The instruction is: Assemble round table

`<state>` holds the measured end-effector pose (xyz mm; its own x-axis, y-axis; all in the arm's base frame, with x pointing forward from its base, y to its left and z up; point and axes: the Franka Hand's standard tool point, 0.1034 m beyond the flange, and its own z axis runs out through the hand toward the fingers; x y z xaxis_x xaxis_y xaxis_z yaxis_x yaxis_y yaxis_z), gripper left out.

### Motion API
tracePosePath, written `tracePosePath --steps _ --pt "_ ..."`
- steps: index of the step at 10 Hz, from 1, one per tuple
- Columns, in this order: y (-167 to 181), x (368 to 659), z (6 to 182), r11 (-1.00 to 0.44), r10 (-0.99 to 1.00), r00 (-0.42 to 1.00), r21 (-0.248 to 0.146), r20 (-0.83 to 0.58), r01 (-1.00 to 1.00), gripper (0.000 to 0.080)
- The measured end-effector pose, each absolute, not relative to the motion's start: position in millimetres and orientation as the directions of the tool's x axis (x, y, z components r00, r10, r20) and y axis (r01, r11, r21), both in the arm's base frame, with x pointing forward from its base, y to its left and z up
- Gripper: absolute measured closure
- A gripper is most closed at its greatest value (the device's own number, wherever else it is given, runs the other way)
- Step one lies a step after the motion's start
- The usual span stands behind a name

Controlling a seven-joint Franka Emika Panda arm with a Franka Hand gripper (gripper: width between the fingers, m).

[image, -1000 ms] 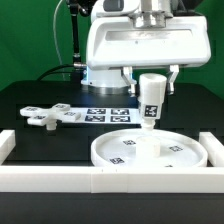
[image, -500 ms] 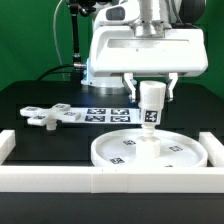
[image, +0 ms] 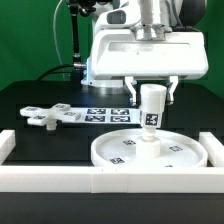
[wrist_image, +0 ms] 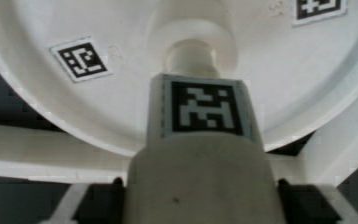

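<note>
The large rimmed round disc (image: 149, 151) lies flat near the front right, against the white border bar. The short cylindrical leg (image: 151, 108) stands upright on the disc's middle, its tag facing the camera. My gripper (image: 151, 92) is shut on the leg's upper part, fingers on either side. In the wrist view the leg (wrist_image: 201, 130) runs from between my fingers down to the disc's central hub (wrist_image: 194, 52). The cross-shaped foot (image: 42, 115) lies on the table at the exterior view's left.
The marker board (image: 100, 113) lies behind the disc. Long white border bars (image: 100, 180) run along the front, with end pieces at both sides (image: 7, 146). Green backdrop stands behind the arm's base.
The gripper with the leg has lowered slightly; the leg stays upright on the disc's middle.
</note>
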<state>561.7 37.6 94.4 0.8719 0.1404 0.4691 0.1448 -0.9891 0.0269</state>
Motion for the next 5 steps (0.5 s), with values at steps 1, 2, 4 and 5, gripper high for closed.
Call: tracePosePath --steps 1,2,4,5 --pt "37.1 563.3 94.0 -0.989 0.140 0.872 0.027 0.470 0.144 0.0392" --pt "37.2 564.7 93.8 -0.989 0.139 0.871 0.027 0.471 0.144 0.0392" --pt "38.5 566.0 92.0 -0.989 0.140 0.870 0.027 0.473 0.145 0.0392" --pt "38.7 565.7 91.9 -0.989 0.141 0.868 0.027 0.476 0.145 0.0392"
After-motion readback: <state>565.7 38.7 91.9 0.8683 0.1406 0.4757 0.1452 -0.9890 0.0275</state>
